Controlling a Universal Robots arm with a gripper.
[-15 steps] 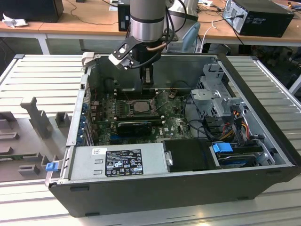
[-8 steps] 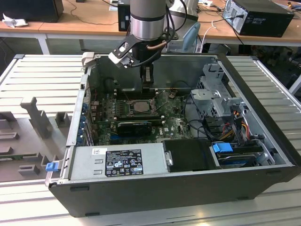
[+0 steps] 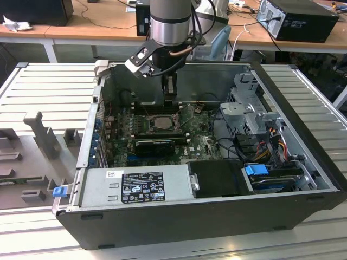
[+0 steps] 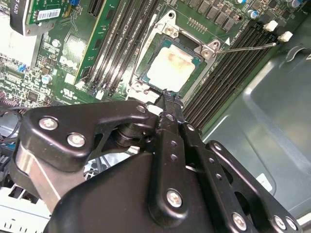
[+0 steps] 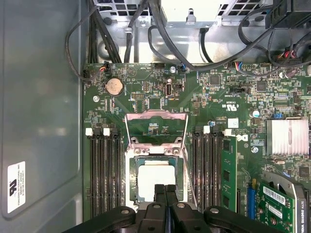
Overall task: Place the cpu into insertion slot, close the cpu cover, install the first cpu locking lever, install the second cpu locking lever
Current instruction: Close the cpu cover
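Observation:
The cpu, a silver-grey square with a pale stain, lies flat in the insertion slot on the green board. It appears again as the cpu and cpu. The cpu cover stands tipped open behind the slot, and green board shows through its opening. One thin locking lever juts out freely from the socket corner, and the lever slants beside the slot. My gripper is shut with nothing between its fingers. Its tips hover at the socket's edge just above the cpu; gripper, gripper.
Long black memory slots flank the socket on both sides. A graphics card and power supply sit toward the case front. Drive bays and cables are at the exterior view's right. The case wall is close by.

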